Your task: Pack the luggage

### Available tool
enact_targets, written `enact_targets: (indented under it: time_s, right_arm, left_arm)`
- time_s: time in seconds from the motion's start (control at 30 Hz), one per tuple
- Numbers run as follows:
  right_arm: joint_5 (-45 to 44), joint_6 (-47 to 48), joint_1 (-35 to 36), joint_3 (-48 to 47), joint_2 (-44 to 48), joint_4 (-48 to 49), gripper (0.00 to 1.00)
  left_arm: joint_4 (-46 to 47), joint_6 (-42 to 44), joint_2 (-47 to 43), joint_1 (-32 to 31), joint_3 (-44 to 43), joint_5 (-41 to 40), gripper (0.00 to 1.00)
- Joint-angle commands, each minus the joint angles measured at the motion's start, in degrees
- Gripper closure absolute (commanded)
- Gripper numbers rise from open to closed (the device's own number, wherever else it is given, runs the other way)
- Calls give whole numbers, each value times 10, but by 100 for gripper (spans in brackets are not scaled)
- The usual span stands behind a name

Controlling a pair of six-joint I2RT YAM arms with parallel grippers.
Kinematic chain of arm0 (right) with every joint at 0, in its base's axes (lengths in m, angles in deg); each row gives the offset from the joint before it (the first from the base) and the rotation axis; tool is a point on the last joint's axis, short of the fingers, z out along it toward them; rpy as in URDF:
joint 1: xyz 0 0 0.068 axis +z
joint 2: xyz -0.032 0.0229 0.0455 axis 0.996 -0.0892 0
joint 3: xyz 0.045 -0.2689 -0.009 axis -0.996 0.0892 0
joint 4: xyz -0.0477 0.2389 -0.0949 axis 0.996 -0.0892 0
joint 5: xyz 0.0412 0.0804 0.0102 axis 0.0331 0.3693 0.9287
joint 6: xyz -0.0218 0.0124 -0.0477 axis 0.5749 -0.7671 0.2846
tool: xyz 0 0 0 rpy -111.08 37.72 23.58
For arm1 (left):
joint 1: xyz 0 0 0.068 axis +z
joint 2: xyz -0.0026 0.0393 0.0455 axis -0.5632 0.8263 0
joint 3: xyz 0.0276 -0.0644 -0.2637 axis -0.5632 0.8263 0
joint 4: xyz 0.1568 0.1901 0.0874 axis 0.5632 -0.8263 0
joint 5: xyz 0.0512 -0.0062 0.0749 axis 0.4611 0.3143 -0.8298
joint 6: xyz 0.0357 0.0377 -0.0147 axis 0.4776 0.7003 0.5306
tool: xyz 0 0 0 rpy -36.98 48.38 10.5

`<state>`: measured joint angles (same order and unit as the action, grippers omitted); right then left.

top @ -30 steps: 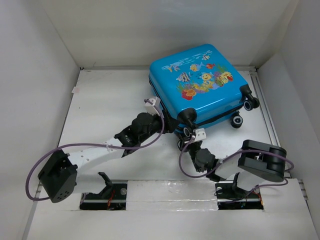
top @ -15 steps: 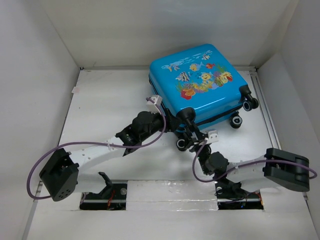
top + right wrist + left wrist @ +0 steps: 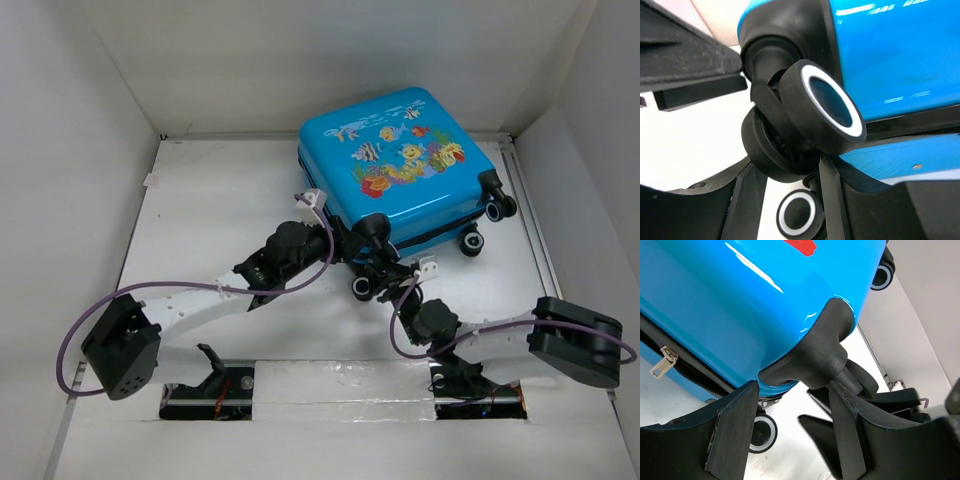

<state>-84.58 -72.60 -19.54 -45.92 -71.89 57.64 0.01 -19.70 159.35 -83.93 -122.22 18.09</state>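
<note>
The bright-blue luggage (image 3: 400, 165) lies closed and flat at the back right, fish print up. My left gripper (image 3: 343, 240) is open at its near-left corner. In the left wrist view the left gripper (image 3: 790, 430) straddles the black caster mount (image 3: 820, 355), with the zip line (image 3: 685, 372) to the left. My right gripper (image 3: 393, 275) is open just below the same corner. In the right wrist view the right gripper (image 3: 787, 200) has the black twin caster wheel (image 3: 825, 107) over its fingertips, and a second wheel (image 3: 797, 215) shows between the fingers.
White walls close in the table (image 3: 220, 200) at the back and both sides. Two more casters (image 3: 490, 215) stick out on the luggage's right side. A metal rail (image 3: 535, 250) runs along the right edge.
My right arm has swung its elbow out to the right and lower, and its gripper has moved up to the corner caster. The caster has swivelled. The left gripper has edged closer.
</note>
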Motion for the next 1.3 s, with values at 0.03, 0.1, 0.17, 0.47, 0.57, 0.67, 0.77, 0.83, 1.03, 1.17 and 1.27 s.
enact_targets:
  time_s: [0.03, 0.1, 0.17, 0.47, 0.57, 0.67, 0.77, 0.83, 1.03, 1.17, 1.27]
  right_arm:
    - [10, -35, 13, -17, -38, 64, 49]
    - [5, -35, 13, -24, -59, 77, 46]
    - [-42, -27, 34, -24, -65, 93, 46]
    - [-81, 33, 32, -37, -114, 161, 46]
    - [-54, 53, 10, -42, -139, 212, 48]
    - [-38, 54, -4, -54, -161, 226, 52]
    - [-33, 60, -18, -60, -184, 262, 56]
    - [-33, 65, -23, -68, -209, 287, 61]
    - [-11, 48, -34, -83, -239, 323, 81]
    - [-4, 64, -23, -98, -227, 323, 87]
    - [2, 72, -18, -98, -208, 323, 92]
  left_arm:
    - [28, 7, 7, 1, -32, 10, 47]
    - [28, 7, 7, 1, -32, 10, 47]
    - [28, 7, 7, 1, -32, 10, 47]
    - [28, 7, 13, 1, -37, 5, 48]
    - [28, 7, 13, 1, -37, 5, 48]
    - [28, 7, 13, 1, -37, 5, 48]
    - [28, 7, 13, 1, -37, 10, 48]
    - [28, 7, 13, 1, -37, 17, 49]
    - [28, 7, 18, 1, -37, 28, 50]
    - [28, 7, 23, 1, -42, 28, 52]
    - [28, 7, 23, 1, -42, 33, 52]
